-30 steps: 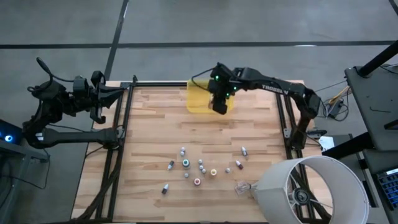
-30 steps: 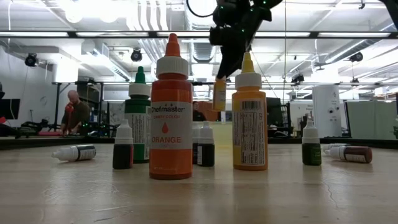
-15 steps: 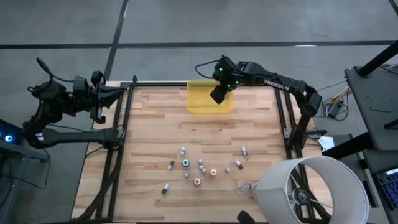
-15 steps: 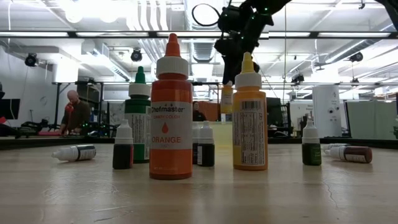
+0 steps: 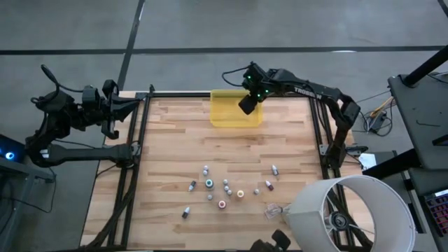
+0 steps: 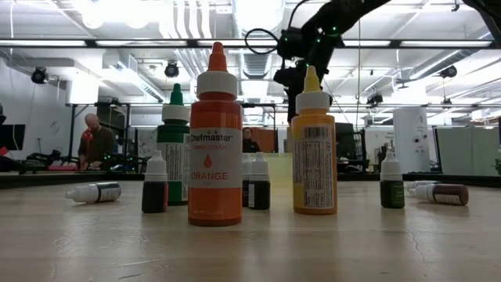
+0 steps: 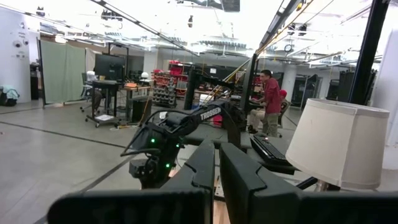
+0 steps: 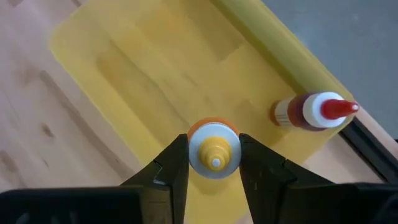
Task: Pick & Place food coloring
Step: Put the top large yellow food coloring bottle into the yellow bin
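Note:
My right gripper (image 5: 246,105) is over the translucent yellow tray (image 5: 227,119) at the table's far edge, shut on a small food coloring bottle (image 8: 214,152) with a yellow tip, white collar and orange body. A red-capped bottle (image 8: 314,112) stands upright in the tray's corner. Several more food coloring bottles (image 5: 224,189) stand or lie on the near half of the table; in the low view they include an orange one (image 6: 215,149), a yellow one (image 6: 315,149) and a green one (image 6: 174,149). My left gripper (image 7: 217,177) waits shut beyond the table's left edge. My right gripper pinches the bottle's cap end (image 8: 194,154) between its two fingers (image 8: 168,177), one on each side. The fingers slant steeply down from above. The bottle points down away from the wrist, cap up, over the tray's floor; whether its base touches the tray cannot be seen.
A clear plastic scrap (image 5: 271,210) lies near the front right, beside a big white lampshade (image 5: 350,213) at the table's near right corner. Black frame rails (image 5: 140,140) run along the table's sides. Bare wood lies between the tray and the bottle cluster.
My right gripper has carried the bottle toward the table's far edge, deeper over the yellow tray, and has rolled about its own axis. In the low view the held bottle has passed behind the tall yellow bottle. The grip has stayed shut on the bottle.

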Robot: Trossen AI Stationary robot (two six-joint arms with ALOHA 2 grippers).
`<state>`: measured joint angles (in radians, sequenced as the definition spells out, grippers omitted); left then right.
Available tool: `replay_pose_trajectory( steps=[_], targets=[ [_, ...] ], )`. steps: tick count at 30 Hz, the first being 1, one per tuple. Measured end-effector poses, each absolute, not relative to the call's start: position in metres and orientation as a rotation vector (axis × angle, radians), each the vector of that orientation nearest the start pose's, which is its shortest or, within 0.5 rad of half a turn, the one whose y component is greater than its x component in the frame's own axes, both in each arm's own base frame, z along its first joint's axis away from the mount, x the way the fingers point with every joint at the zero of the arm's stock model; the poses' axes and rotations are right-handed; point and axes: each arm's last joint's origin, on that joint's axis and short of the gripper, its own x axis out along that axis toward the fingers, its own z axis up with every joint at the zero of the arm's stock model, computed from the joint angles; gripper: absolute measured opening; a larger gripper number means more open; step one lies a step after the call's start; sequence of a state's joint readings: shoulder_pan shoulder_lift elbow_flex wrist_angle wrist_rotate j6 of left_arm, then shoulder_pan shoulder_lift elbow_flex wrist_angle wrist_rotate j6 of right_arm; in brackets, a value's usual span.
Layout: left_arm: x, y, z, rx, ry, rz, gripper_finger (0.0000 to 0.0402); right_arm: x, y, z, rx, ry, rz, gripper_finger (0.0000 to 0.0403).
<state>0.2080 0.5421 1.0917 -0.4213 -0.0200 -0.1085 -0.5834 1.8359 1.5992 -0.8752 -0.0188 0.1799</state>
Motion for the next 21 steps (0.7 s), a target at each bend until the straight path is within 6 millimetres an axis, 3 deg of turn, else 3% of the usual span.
replay_pose_trajectory(
  steps=[21],
  targets=[
    [0.066, 0.014, 0.431, -0.096, -0.140, 0.221, 0.0000, 0.305, -0.223, 0.232, 0.508, 1.045, -0.664, 0.0107]
  ],
)
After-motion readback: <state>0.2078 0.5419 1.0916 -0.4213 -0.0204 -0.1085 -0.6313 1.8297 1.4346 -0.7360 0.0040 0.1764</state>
